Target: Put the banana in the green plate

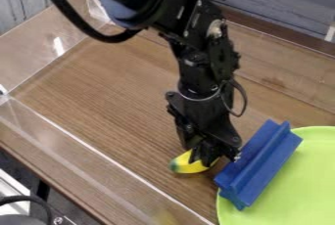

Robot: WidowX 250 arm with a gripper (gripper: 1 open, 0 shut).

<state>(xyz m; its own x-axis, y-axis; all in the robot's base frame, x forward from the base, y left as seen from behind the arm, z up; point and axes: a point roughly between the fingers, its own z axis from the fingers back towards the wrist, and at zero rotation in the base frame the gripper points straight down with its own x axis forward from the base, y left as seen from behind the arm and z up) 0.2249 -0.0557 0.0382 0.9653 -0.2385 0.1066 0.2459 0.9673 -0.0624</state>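
Note:
The banana (191, 164) lies on the wooden table near the front, small and yellow with a dark-green tip pointing left. My gripper (206, 155) points straight down onto it, its black fingers shut on the banana's middle and hiding part of it. The green plate (296, 176) fills the lower right corner, bright lime and partly cut off by the frame edge. The banana is left of the plate, with a blue block between them.
A blue rectangular block (260, 157) leans on the plate's left rim, right beside the gripper. A clear plastic wall (53, 141) runs along the table's left and front edge. Bare wood stretches to the left and behind the arm.

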